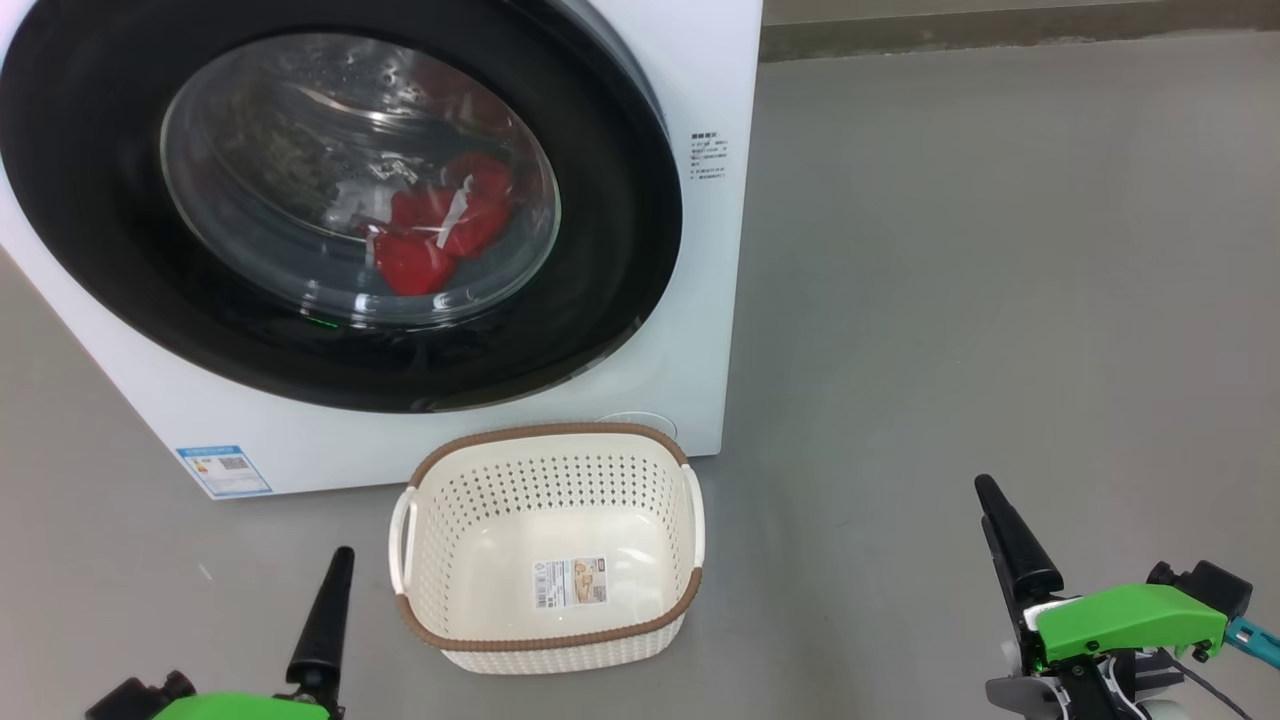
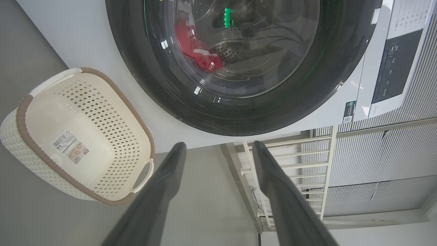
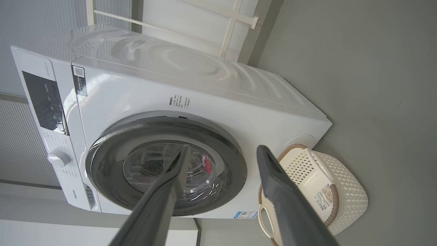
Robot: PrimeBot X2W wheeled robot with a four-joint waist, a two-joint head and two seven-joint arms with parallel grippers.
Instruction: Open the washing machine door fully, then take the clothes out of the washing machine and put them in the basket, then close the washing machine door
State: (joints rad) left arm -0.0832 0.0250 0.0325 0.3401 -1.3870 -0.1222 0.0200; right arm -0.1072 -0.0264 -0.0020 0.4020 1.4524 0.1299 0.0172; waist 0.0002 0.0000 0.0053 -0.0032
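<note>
Fingers of left gripper and right gripper stand apart, empty; glossy round washing machine door lies shut ahead, perforated cream plastic basket between them.

Large white front-loading washing machine, upright. Big round door, glossy black rim around bulging clear glass, shut. Red clothes with white trim lie low behind the glass. Small cream perforated plastic basket, brown woven-look rim, upright just before the machine's front, sticker on its bottom.
</note>
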